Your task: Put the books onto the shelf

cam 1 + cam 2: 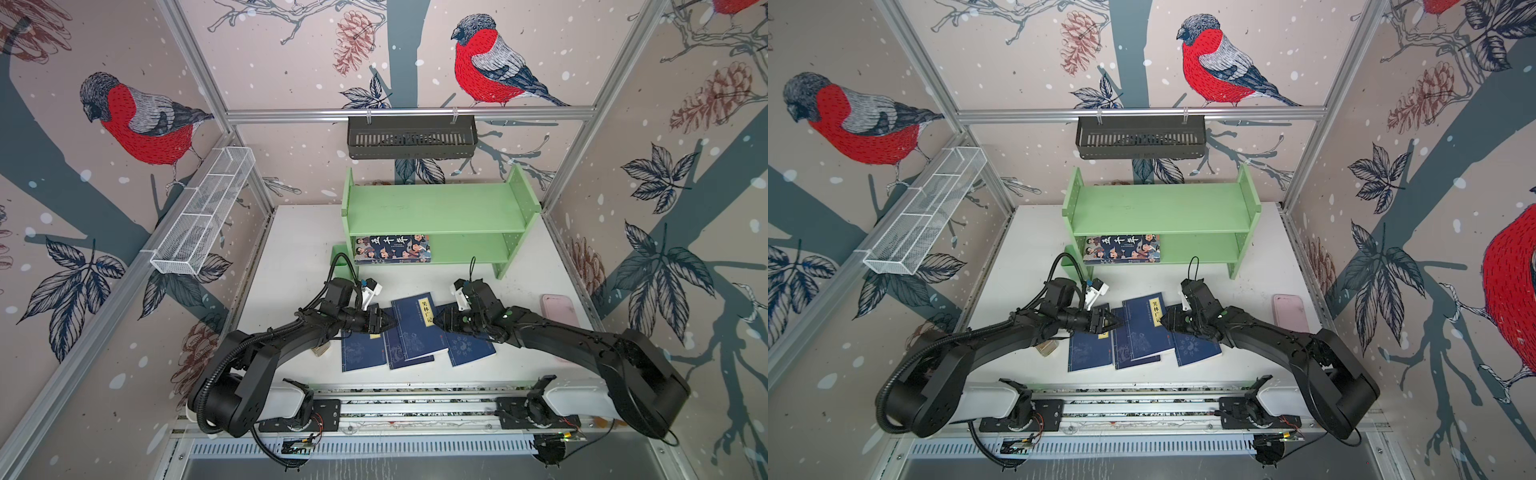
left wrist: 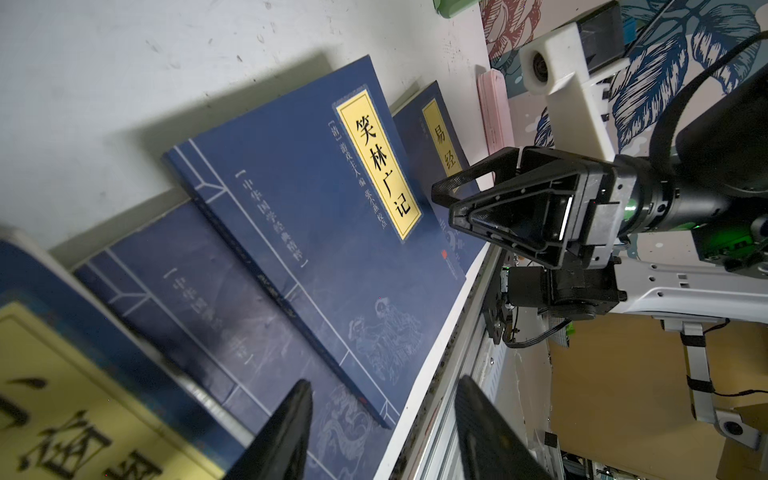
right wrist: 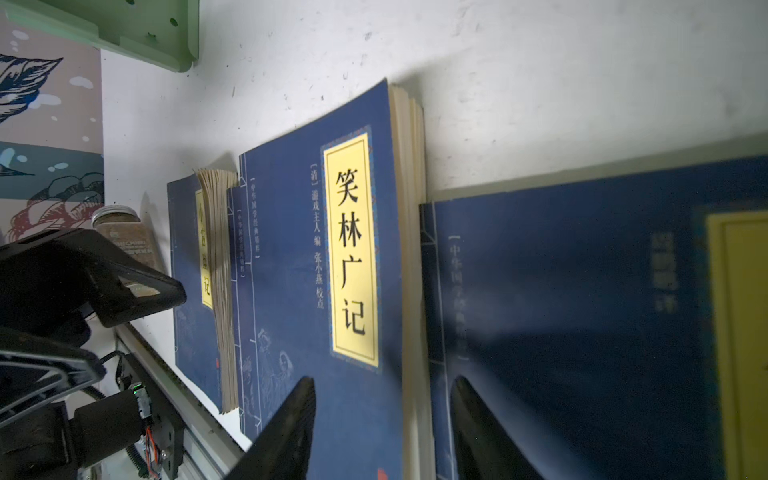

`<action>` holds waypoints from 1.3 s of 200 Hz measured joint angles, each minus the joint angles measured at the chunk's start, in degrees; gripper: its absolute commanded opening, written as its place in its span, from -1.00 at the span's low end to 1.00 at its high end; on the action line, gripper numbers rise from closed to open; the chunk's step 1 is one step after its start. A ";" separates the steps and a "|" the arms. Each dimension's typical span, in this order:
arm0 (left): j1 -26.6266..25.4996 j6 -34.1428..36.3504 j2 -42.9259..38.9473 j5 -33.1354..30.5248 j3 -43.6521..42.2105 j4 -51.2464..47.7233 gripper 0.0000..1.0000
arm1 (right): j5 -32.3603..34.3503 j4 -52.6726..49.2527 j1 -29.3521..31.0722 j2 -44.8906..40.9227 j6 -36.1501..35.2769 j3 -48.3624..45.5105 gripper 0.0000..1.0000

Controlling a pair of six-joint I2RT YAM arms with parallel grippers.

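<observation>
Navy books [image 1: 361, 353] lie fanned on the counter [image 1: 299, 257], short of the shelf [image 1: 436, 208]. I see the top book [image 1: 411, 332] running lengthwise shelfward between my left fingers [image 2: 291, 424] and right fingers [image 3: 286, 432], both parted, empty, equally near.

Near bk [image 2: 62, 395]: label blurry, cropped.

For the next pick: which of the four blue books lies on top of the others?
The book titled 笑林广记: its yellow label shows whole in both top views, and it lies partly over a neighbouring blue book.
</observation>
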 measured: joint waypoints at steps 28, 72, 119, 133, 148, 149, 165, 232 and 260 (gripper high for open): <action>-0.15 -0.37 -1.38 0.00 -1.92 2.10 0.24 | -1.25 1.57 -0.02 0.20 0.98 -1.60 0.11; -0.87 -0.35 -1.46 0.02 -3.74 4.02 0.28 | -2.40 3.32 -0.15 2.12 1.09 -2.05 0.09; -2.34 0.44 1.95 -0.35 -3.91 5.16 0.15 | -1.16 3.17 0.61 3.06 0.48 0.46 0.08; -2.40 0.87 1.99 -1.53 -3.91 5.57 0.15 | -0.90 2.95 0.83 3.10 -0.46 1.03 0.08; -2.43 1.36 1.99 -2.34 -3.91 5.97 0.16 | -0.46 2.89 1.05 3.54 -0.63 1.25 0.08; -2.43 1.38 1.99 -2.34 -3.91 5.99 0.16 | -0.46 2.89 1.07 3.58 -0.63 1.25 0.08; -2.47 1.36 2.16 -2.47 -3.91 6.56 0.19 | -0.48 2.71 1.25 4.46 -0.68 1.36 0.07; -3.19 1.11 5.81 -1.33 -3.80 8.37 0.24 | -0.46 0.92 3.06 7.37 -2.19 3.67 0.04; -3.74 0.26 6.80 -1.31 -3.17 8.76 0.24 | -0.26 0.09 4.11 7.45 -2.47 4.79 0.01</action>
